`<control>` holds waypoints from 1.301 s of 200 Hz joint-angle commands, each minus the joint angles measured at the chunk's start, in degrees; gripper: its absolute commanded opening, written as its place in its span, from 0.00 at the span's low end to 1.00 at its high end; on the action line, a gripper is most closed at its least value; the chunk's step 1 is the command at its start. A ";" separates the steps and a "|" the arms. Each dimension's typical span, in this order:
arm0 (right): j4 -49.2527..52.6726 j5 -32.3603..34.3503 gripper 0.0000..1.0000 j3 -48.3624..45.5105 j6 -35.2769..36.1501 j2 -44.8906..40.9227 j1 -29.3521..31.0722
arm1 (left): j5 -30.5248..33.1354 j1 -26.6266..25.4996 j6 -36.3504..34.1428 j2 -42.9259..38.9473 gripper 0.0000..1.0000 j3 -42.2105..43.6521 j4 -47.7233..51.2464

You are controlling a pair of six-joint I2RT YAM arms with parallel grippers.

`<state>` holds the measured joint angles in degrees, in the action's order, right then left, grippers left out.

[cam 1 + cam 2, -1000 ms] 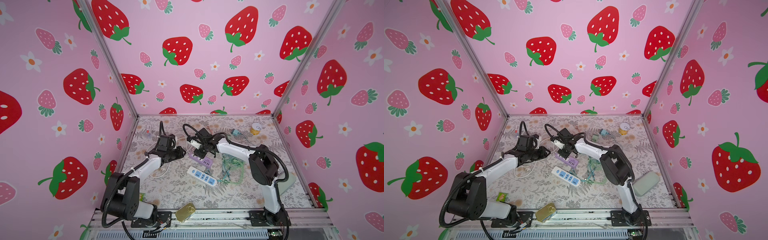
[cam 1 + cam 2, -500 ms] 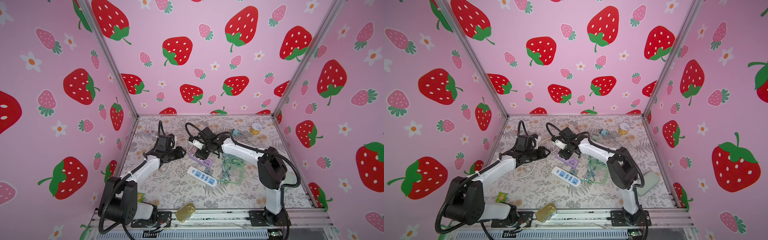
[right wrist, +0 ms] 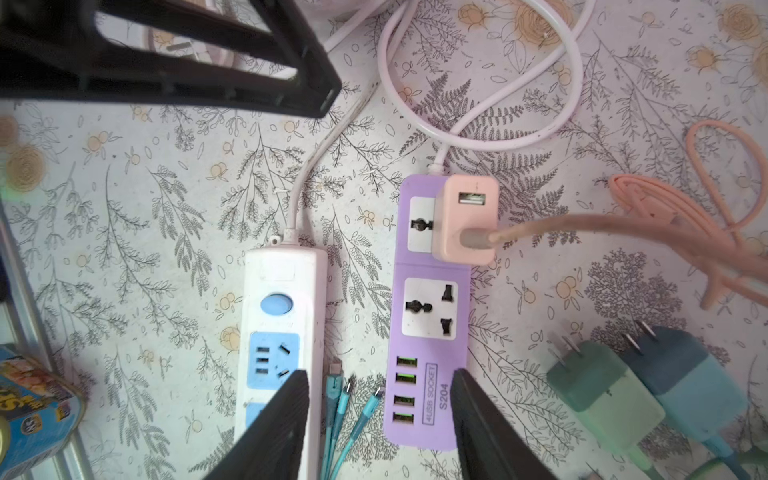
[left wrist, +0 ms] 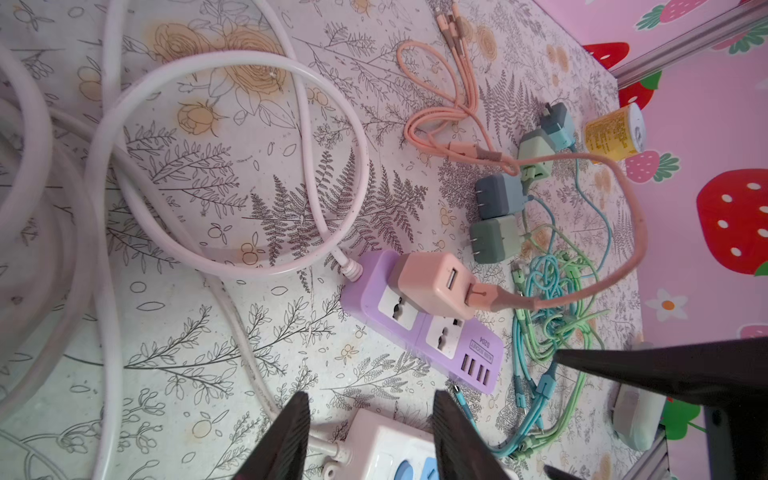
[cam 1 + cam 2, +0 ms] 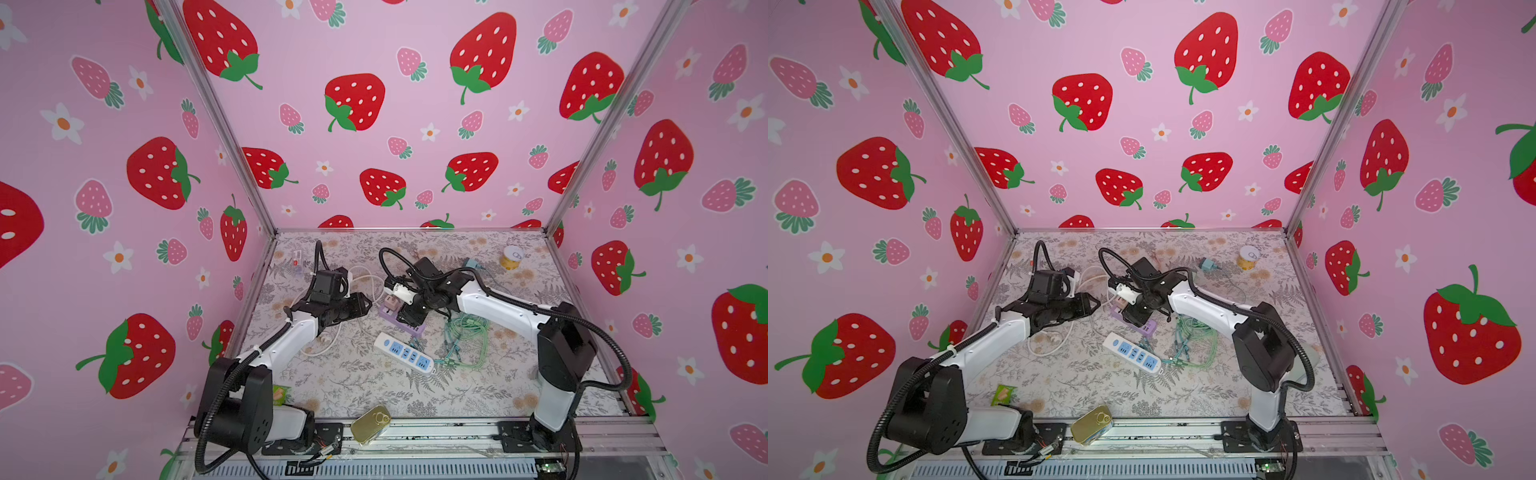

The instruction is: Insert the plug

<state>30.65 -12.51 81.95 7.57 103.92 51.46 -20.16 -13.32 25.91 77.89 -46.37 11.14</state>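
Peach plug (image 3: 465,220), lilac strip (image 3: 415,268) (white sockets (image 3: 430,320)), fern-print tabletop (image 3: 166,208), pink strawberry walls (image 5: 291,62).

The pink plug (image 3: 465,220), a chunky little USB charger block, sat pushed into the end socket of the purple power strip (image 3: 415,270), right by the strip's white cord (image 3: 478,141). It stood straight up, with a pink cable (image 3: 582,228) in one USB port. The strip lay flat on the desk (image 3: 166,208).

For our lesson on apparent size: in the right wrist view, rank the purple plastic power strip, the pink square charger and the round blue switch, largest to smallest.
1. purple plastic power strip
2. pink square charger
3. round blue switch
No two look alike in size.
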 commanded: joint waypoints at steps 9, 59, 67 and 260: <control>0.70 -1.59 0.57 -2.86 3.58 -3.89 -1.07 | -0.62 0.36 -1.12 -2.53 0.51 -1.86 1.43; 0.20 -0.62 0.56 -6.92 9.90 -8.01 -5.31 | -0.16 0.37 -1.74 -5.66 0.57 -1.40 2.49; -0.64 0.28 0.56 -7.96 11.54 -8.81 -5.88 | -0.05 0.34 -1.83 -6.05 0.57 -1.47 2.96; -0.64 -3.33 0.64 -0.39 33.16 5.62 -19.00 | 2.27 0.49 -5.57 -23.52 0.68 -5.66 21.83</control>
<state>28.42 -13.19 80.07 37.41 108.01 33.19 -18.92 -13.10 22.02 55.77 -49.47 28.71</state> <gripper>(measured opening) 0.641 0.684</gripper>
